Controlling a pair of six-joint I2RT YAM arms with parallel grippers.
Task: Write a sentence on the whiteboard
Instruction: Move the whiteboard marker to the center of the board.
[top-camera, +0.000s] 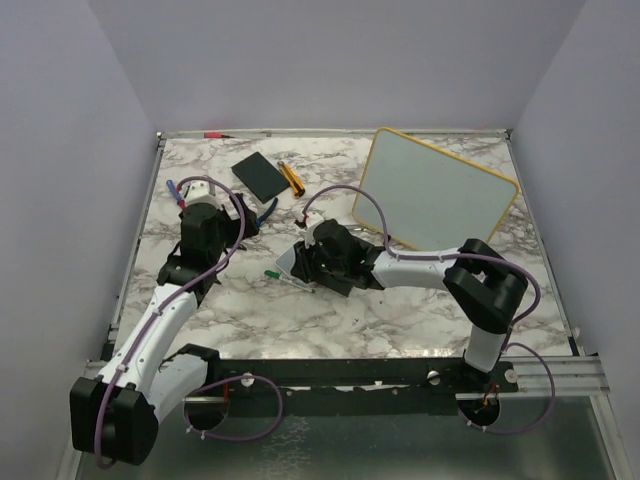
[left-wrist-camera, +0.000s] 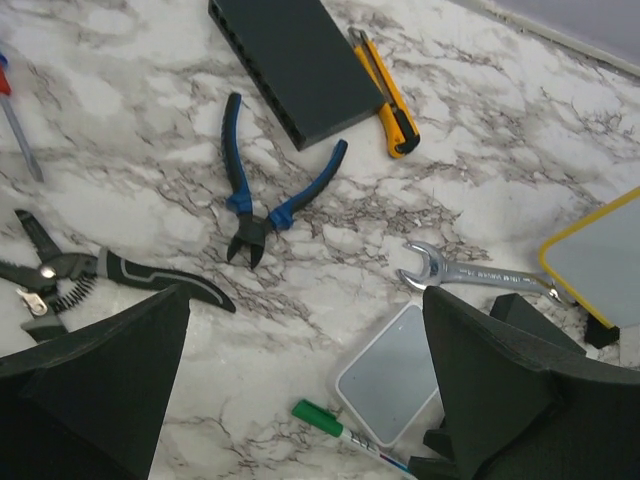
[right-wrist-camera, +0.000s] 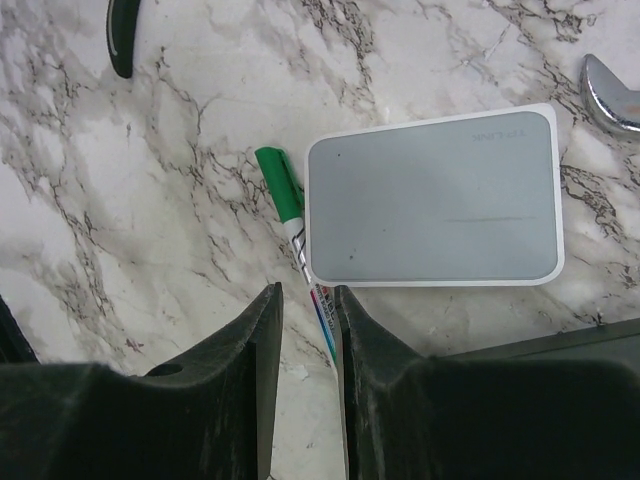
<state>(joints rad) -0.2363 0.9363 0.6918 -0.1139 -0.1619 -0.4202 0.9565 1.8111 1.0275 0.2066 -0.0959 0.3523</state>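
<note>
The whiteboard, white with a thin yellow rim, lies at the back right; its corner shows in the left wrist view. No green sentence shows on it; its surface looks blank. A capped green marker lies on the marble beside a small pale pad. My right gripper is low over the marker's barrel, slightly open, with the jaws on either side of it. The barrel lies against the right finger. My left gripper is wide open and empty near the blue pliers.
A black slab and a yellow utility knife lie at the back. Blue pliers, a wrench, black wire strippers and a screwdriver lie around the left gripper. Walls enclose the table.
</note>
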